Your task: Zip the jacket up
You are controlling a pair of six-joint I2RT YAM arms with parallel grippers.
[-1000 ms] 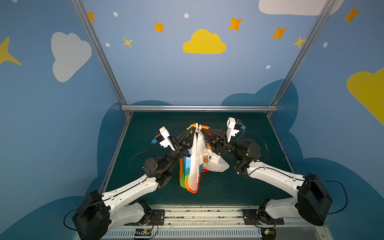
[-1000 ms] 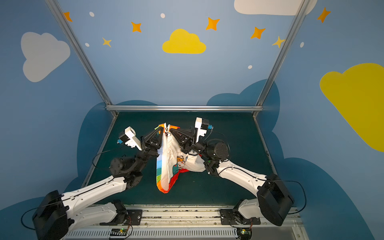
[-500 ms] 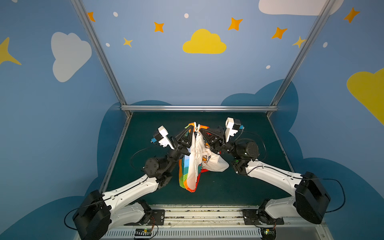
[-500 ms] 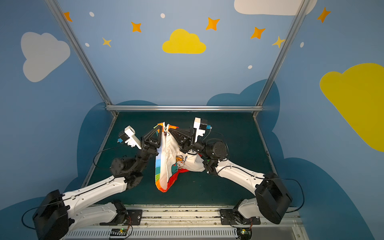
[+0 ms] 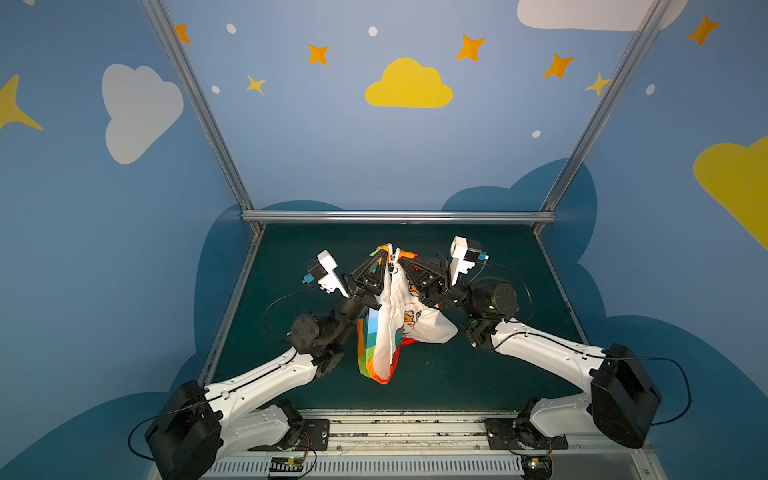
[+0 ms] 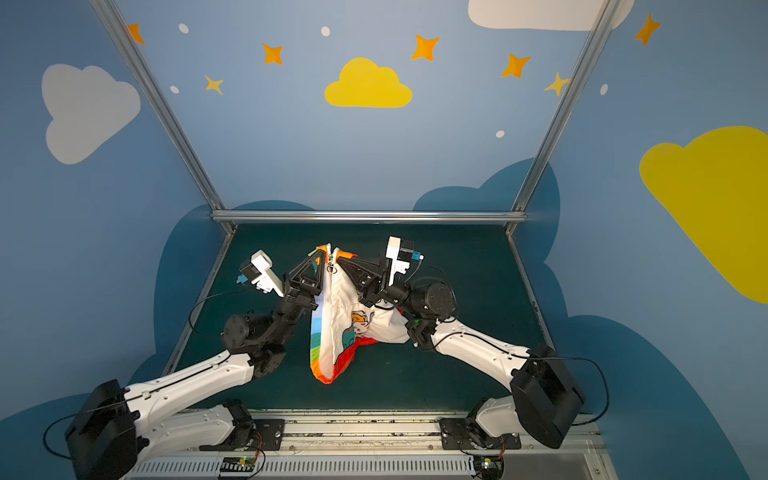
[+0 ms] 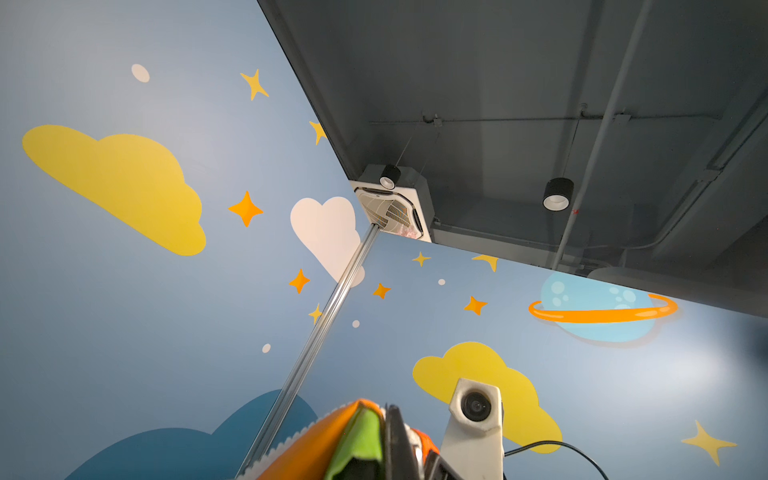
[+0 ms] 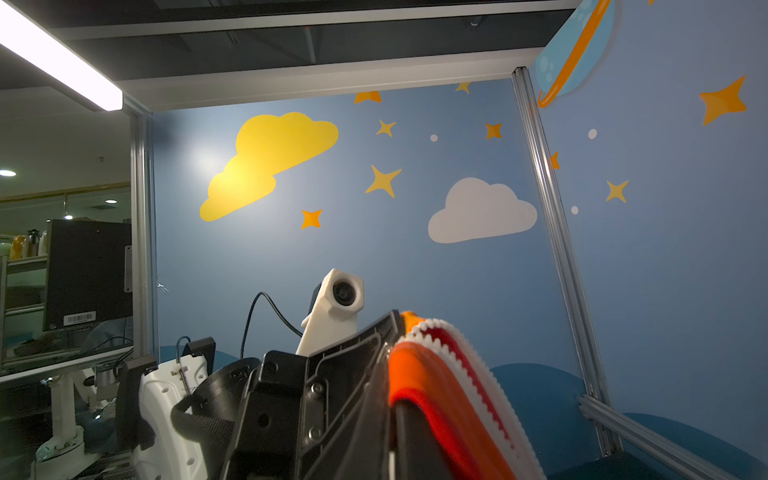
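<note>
— Where do your tools stand?
— My left tool (image 5: pixel 381 254) and right tool (image 5: pixel 405 261) are both clamped tight on the top edges of the small rainbow-striped jacket with white cartoon-print lining (image 5: pixel 395 320). Their tips nearly meet, one on each side of its white toothed zipper (image 8: pixel 496 395). The metal ring pull (image 6: pixel 331 269) dangles just below them.
— And the jacket?
— It hangs between my arms over the middle of the dark green tabletop (image 5: pixel 478 370); whether its lower end touches, I cannot tell. Blue walls with painted clouds and stars (image 5: pixel 374 158) and a silver metal frame (image 5: pixel 399 216) surround us.
— Anything changed from a second ago?
— Hardly: same grips, jacket hanging alike.
</note>
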